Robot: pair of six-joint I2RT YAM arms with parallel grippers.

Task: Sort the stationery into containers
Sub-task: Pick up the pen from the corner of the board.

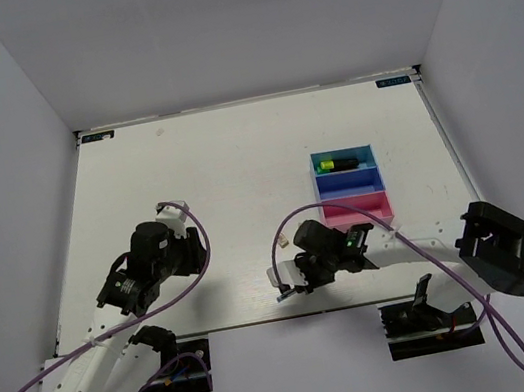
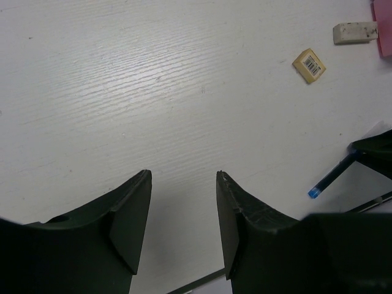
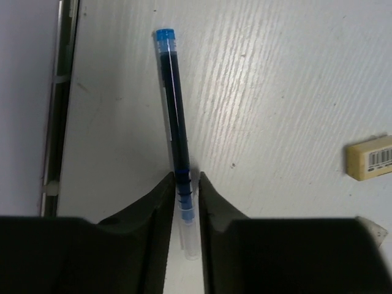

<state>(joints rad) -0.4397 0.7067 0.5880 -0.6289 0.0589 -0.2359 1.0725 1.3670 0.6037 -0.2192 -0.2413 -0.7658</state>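
Observation:
My right gripper [image 3: 184, 177] is slightly open around the clear end of the blue pen [image 3: 171, 98], low over the table by its near edge. From above, this gripper [image 1: 293, 287] is left of the organiser, and the pen's tip [image 1: 282, 297] sticks out to the left. The organiser's light blue bin [image 1: 366, 149] holds black highlighters showing green and yellow [image 1: 337, 161]. Its darker blue bin [image 1: 348, 183] and pink bin [image 1: 356, 210] look empty. A tan barcoded eraser [image 2: 309, 65] and a white smudged eraser [image 2: 355, 32] lie on the table. My left gripper [image 2: 184, 174] is open and empty. The other pen and the purple highlighter are out of view.
The table's near edge strip [image 3: 58, 122] runs just left of the pen. The barcoded eraser [image 3: 370, 157] lies to the right of my right gripper, and from above it [image 1: 281, 242] is just beyond my right wrist. White walls enclose the table.

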